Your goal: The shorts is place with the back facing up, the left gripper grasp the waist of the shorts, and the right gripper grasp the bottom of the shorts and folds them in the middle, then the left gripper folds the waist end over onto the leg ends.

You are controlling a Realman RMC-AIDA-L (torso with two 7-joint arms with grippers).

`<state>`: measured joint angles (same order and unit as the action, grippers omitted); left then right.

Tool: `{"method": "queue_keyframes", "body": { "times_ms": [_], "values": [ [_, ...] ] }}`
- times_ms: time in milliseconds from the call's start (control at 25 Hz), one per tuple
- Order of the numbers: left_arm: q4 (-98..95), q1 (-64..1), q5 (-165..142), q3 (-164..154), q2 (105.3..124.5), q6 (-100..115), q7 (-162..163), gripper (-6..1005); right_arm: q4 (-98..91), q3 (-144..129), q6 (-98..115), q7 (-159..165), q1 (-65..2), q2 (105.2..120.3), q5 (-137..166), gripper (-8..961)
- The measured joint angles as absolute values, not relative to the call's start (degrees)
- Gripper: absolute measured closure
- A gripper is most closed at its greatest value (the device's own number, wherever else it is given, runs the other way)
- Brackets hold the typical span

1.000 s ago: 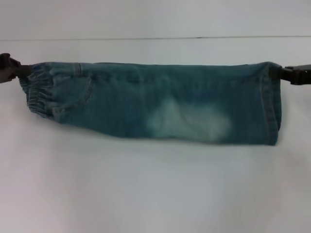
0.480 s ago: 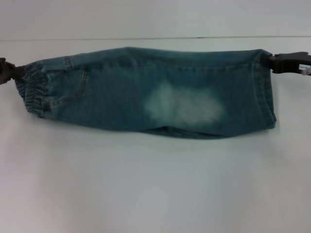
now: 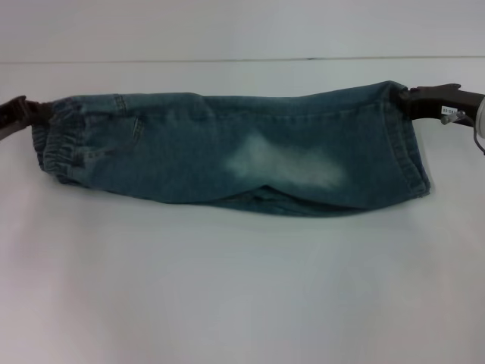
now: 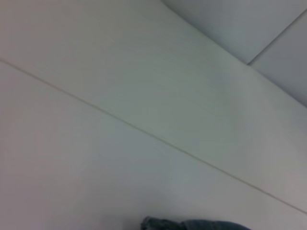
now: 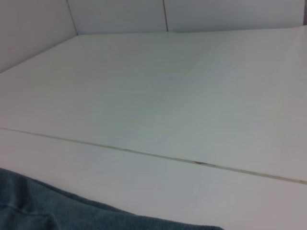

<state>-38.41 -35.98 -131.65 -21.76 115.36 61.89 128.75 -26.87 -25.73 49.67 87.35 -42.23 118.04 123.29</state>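
The shorts [image 3: 227, 155] hang stretched across the head view, folded lengthwise, faded blue-green denim with a pale washed patch in the middle. My left gripper [image 3: 34, 114] is shut on the ruched elastic waist [image 3: 57, 148] at the far left. At the far right my right gripper [image 3: 405, 97], its arm bearing a small white label, is shut on the top corner of the bottom of the shorts [image 3: 409, 148] with its stitched hem. The cloth sags between them and its lower edge rests on the table. A sliver of denim [image 4: 192, 224] shows in the left wrist view and more denim [image 5: 48, 208] in the right wrist view.
A white table [image 3: 242, 288] spreads under and in front of the shorts. A thin seam line [image 3: 242, 59] runs across the table behind them, seen also as a seam [image 5: 144, 153] in the right wrist view.
Both grippers have moved inward and the right one has come down. The shorts went from taut and level to slack, bulging in the middle, with the lower edge dropping onto the table.
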Motion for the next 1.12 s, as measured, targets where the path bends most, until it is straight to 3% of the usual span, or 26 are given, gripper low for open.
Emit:
{"method": "queue_keyframes", "body": {
  "times_ms": [280,360,760,920,1120],
  "values": [
    [-36.68,-35.73,-131.86,-21.94,115.41,60.08,126.60,848,-24.93,-25.95,47.53,86.95,-42.25,118.17,121.57,938],
    [-36.67,-35.45,-131.68,-21.74,115.50,59.66,125.86,846,-24.89,-25.95,47.62,86.94,-42.02,118.16,121.56,845],
    [-37.65,-33.90,-127.75,-21.55,116.00,59.77,117.70,502,-24.61,-25.31,51.05,87.08,-40.80,117.94,120.61,414],
    [-39.06,-32.93,-127.30,-21.72,115.46,62.86,116.05,361,-25.55,-25.24,62.26,87.56,-37.82,116.42,114.93,213],
    [-41.88,-31.39,-127.64,-21.92,115.00,68.02,114.58,163,-27.90,-25.65,83.22,87.58,-34.60,114.07,109.26,55]
  ]
}}
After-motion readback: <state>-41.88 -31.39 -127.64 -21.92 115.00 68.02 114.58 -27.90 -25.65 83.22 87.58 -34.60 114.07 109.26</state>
